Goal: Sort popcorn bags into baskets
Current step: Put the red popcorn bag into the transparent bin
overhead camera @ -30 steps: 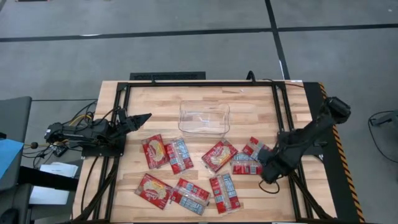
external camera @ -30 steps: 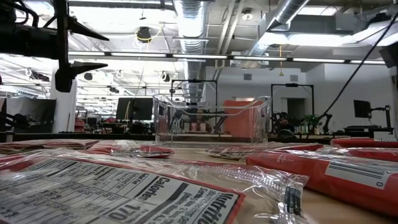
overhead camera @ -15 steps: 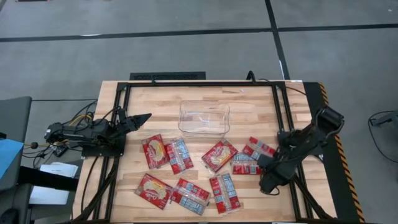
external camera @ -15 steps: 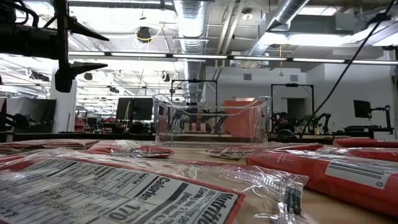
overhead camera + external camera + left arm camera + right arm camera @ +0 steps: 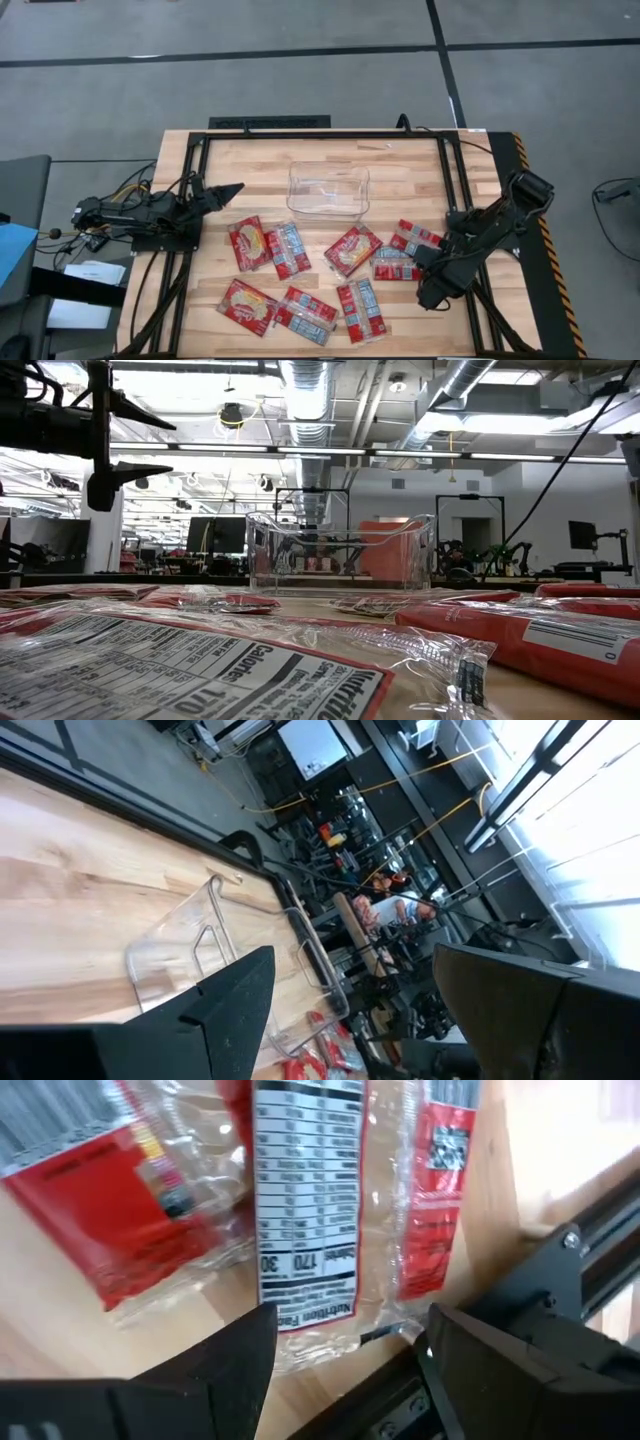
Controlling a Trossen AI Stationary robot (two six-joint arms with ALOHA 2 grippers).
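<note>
Several red and silvery popcorn bags (image 5: 352, 250) lie flat on the wooden table, in two loose rows near the front. The clear plastic basket (image 5: 328, 190) stands behind them, with nothing showing inside; it also stands mid-table in the low view (image 5: 340, 550). My right gripper (image 5: 424, 268) hovers open over the rightmost bags. Its fingers stand on either side of a bag turned nutrition-label up (image 5: 310, 1200), above that bag's end. My left gripper (image 5: 235, 188) waits open at the table's left edge, raised, pointing toward the basket (image 5: 190, 955).
A black frame rail (image 5: 447, 180) runs along the table's right side, close beside my right gripper, and shows under it in the wrist view (image 5: 560, 1270). Another rail (image 5: 200, 170) runs along the left. Bare wood lies around the basket and along the far edge.
My right arm has folded lower, its elbow dropping, and its gripper has shifted a little toward the table's near edge over the rightmost bags. The bags, the basket and my left arm have stayed still.
</note>
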